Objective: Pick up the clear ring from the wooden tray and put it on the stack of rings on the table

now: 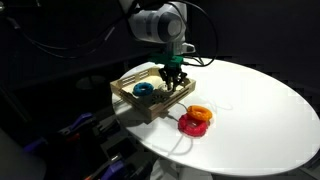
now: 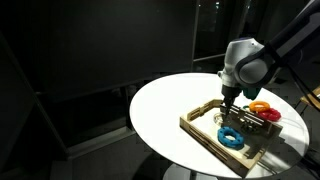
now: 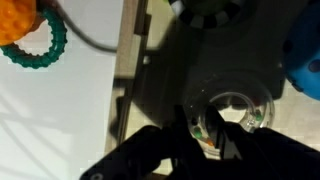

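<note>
Dark room all around, and the round white bench (image 1: 260, 100) is the one bright patch. On it sits the shallow light-wood slatted tray (image 1: 130, 102), and the black gripper (image 1: 173, 84) hangs low over the tray's middle in both exterior views. Over to the wrist view: the small clear donut ring (image 3: 236, 110) lies flat on the tray floor, right at the fingertips, with a blue ring (image 3: 305, 65) further along the tray. The jaws? It's too dark down there, and I cannot tell whether they are apart or already pinching. Just outside the tray, on the bench, waits the stack of an orange ring on a red ring (image 1: 197, 118). My read is that this is the grasp itself. To do it well, keep straddling one wall of the ring, one finger in the hole and one outside. Hold gently, since smooth clear plastic may slip. Then lift straight up to clear the tray's slatted side before heading for the stack.
</note>
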Available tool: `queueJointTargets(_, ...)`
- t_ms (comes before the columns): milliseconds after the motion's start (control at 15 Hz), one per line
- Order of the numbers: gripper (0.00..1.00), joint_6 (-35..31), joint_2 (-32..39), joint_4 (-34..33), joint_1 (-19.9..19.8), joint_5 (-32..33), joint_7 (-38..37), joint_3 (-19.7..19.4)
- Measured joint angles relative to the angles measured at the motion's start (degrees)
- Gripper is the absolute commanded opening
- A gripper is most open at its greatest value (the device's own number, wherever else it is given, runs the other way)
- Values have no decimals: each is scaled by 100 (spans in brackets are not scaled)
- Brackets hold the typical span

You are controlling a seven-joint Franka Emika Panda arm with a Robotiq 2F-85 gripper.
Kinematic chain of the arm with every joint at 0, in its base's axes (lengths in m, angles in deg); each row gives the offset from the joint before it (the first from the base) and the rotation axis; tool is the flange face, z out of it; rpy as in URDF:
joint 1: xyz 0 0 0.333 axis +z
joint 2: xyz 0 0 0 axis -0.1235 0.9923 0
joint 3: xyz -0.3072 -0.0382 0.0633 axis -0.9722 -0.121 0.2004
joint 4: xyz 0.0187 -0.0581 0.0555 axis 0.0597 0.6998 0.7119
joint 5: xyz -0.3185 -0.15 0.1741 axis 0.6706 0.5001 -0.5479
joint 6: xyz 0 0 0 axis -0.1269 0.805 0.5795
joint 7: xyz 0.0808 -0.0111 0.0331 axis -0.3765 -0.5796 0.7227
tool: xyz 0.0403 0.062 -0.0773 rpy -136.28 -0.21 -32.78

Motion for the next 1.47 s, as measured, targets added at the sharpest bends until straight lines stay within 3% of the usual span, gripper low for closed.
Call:
queueJointTargets(667, 9, 55, -84, -36, 0, 0, 4, 0)
queueJointTargets(1467, 9, 816, -694, -222, -251, 2, 6, -360)
